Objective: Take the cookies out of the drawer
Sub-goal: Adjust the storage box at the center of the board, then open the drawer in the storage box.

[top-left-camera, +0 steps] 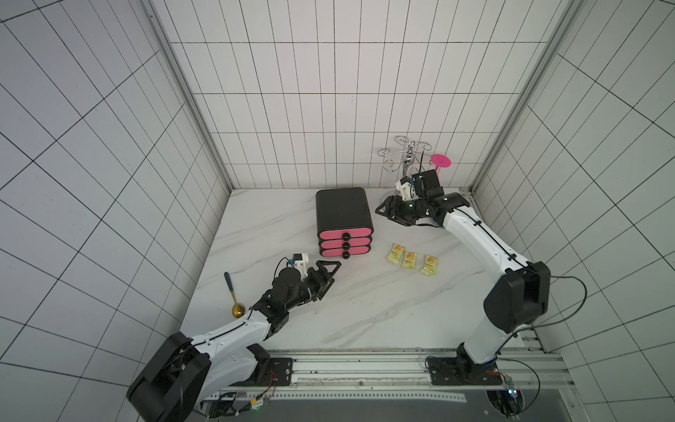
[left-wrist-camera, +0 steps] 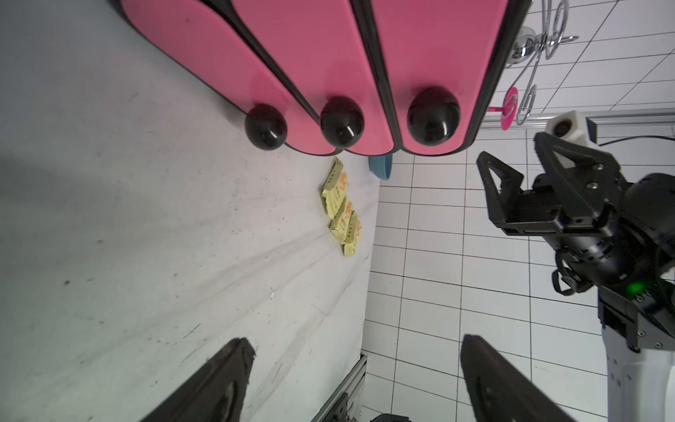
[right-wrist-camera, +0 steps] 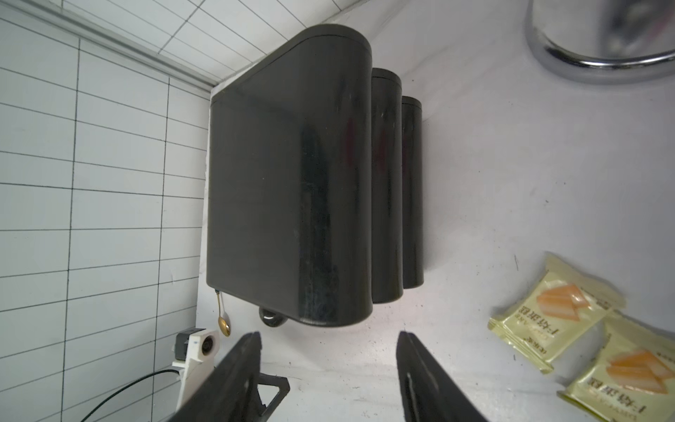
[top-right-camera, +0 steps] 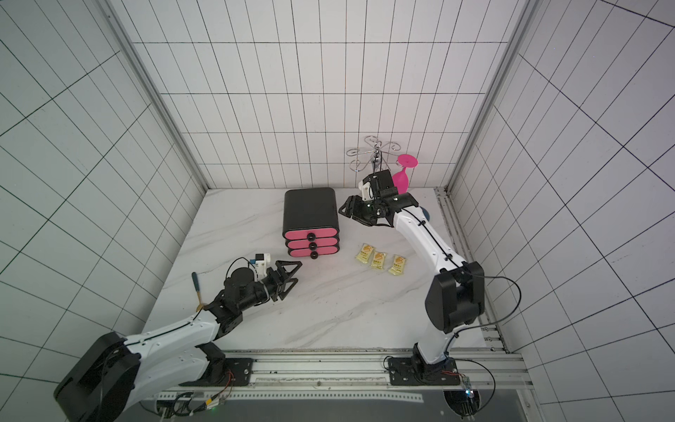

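Note:
The black drawer unit (top-left-camera: 343, 208) stands at the back middle of the table, its three pink drawers (top-left-camera: 346, 243) all shut, each with a black knob (left-wrist-camera: 342, 121). Three yellow cookies packets (top-left-camera: 410, 260) (top-right-camera: 378, 260) lie in a row on the table to its right, also seen in both wrist views (left-wrist-camera: 341, 204) (right-wrist-camera: 555, 307). My left gripper (top-left-camera: 335, 272) (left-wrist-camera: 356, 345) is open and empty, just in front of the lowest knob. My right gripper (top-left-camera: 381, 215) (right-wrist-camera: 328, 338) is open and empty beside the unit's right rear side (right-wrist-camera: 288, 175).
A gold spoon with a blue handle (top-left-camera: 233, 296) lies at the left table edge. A chrome glass rack (top-left-camera: 407, 153) with a pink wine glass (top-left-camera: 439, 162) stands at the back right, behind my right arm. Tiled walls enclose three sides.

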`<move>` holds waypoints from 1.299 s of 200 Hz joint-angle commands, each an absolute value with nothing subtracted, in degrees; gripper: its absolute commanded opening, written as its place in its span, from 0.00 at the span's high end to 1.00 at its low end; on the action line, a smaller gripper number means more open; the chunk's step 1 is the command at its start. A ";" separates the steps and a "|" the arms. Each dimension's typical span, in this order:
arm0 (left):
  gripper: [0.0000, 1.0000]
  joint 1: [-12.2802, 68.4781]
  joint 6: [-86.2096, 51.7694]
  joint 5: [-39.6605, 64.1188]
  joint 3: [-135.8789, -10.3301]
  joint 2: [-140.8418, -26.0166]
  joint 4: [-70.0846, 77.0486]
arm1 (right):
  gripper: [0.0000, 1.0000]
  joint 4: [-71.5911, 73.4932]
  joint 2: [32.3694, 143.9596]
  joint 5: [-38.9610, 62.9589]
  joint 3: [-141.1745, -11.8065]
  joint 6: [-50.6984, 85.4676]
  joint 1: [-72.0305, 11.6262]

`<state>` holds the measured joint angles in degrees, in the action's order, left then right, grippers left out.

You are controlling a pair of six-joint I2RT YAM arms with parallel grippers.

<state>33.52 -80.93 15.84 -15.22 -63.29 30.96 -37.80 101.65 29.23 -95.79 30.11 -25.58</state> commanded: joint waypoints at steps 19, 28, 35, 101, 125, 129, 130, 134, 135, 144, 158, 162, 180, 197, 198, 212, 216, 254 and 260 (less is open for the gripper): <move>0.12 33.75 -83.32 12.52 -17.21 -69.62 45.70 | 0.36 -44.38 110.30 36.23 -103.62 22.20 -26.18; 0.13 33.72 -83.49 12.46 -17.61 -70.91 46.75 | 0.36 -44.12 110.80 36.57 -103.54 21.91 -26.37; 0.13 33.69 -83.58 12.48 -17.75 -71.87 47.81 | 0.36 -43.96 110.99 36.49 -103.32 21.79 -26.53; 0.20 33.44 -82.93 12.13 -18.98 -78.57 51.54 | 0.36 -42.27 110.57 38.13 -99.75 22.24 -29.83; 0.24 33.23 -82.79 12.22 -19.51 -80.75 52.81 | 0.37 -40.85 110.55 38.04 -99.47 22.95 -30.75; 0.25 33.15 -82.72 12.22 -19.59 -81.12 53.01 | 0.38 -40.76 110.42 38.22 -99.19 23.22 -30.84; 0.25 33.14 -82.71 12.22 -19.60 -81.25 53.05 | 0.38 -40.68 110.41 38.22 -99.08 23.30 -30.85; 0.26 33.03 -82.63 12.22 -19.64 -81.49 53.08 | 0.38 -40.39 110.25 38.30 -98.80 23.58 -30.89; 0.26 32.99 -82.62 12.22 -19.67 -81.57 53.08 | 0.38 -40.28 110.19 38.31 -98.75 23.65 -30.96; 0.27 32.78 -82.62 12.13 -19.73 -82.18 53.21 | 0.38 -39.77 109.89 38.40 -98.07 24.43 -31.18; 0.29 32.19 -82.39 12.36 -19.86 -83.10 53.72 | 0.38 -39.29 109.67 38.17 -97.35 24.62 -31.67; 0.29 32.04 -82.36 12.25 -19.86 -83.32 53.64 | 0.38 -39.29 109.69 38.06 -97.23 24.61 -31.71; 0.32 31.19 -81.56 12.13 -20.17 -83.85 53.18 | 0.39 -39.29 109.96 37.77 -96.82 24.85 -31.73; 0.34 30.36 -80.58 11.43 -20.26 -83.85 51.98 | 0.40 -39.31 110.04 37.86 -96.73 24.96 -31.73; 0.35 30.30 -80.50 11.43 -20.28 -83.85 51.88 | 0.40 -39.30 110.04 37.87 -96.75 24.96 -31.73; 0.36 29.68 -79.24 11.43 -21.05 -84.15 50.39 | 0.40 -39.29 109.91 37.75 -96.77 24.88 -31.68; 0.37 29.57 -78.89 11.50 -21.35 -84.39 50.22 | 0.41 -39.29 109.94 37.78 -96.77 24.90 -31.73; 0.39 29.61 -75.84 12.10 -24.46 -88.39 50.09 | 0.42 -39.37 110.39 37.70 -96.90 25.11 -31.57; 0.39 29.57 -75.45 12.13 -24.86 -89.14 50.16 | 0.42 -39.37 110.48 37.81 -96.90 25.14 -31.55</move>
